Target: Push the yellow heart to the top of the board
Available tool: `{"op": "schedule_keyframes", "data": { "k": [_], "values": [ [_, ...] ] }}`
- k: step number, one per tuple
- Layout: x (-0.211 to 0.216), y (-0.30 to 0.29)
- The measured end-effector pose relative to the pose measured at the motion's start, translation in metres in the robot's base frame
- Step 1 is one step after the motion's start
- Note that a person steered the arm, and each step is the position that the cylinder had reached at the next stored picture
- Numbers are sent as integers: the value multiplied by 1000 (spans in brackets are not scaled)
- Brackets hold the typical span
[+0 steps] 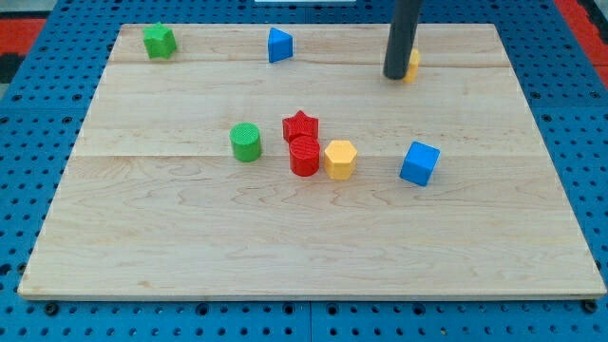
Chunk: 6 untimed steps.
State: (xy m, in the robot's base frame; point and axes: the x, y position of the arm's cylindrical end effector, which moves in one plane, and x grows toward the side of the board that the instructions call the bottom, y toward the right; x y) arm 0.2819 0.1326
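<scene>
The yellow heart lies near the view's top, right of centre, mostly hidden behind my dark rod; only its right edge shows. My tip rests on the board right against the heart's left and lower side, touching or nearly touching it.
A green star-like block sits at top left and a blue triangular block at top centre. In the middle lie a green cylinder, a red star, a red cylinder, a yellow hexagon and a blue cube.
</scene>
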Motion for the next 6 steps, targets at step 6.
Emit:
{"op": "schedule_keyframes", "data": {
  "k": [6],
  "values": [
    [99,33]
  ]
}}
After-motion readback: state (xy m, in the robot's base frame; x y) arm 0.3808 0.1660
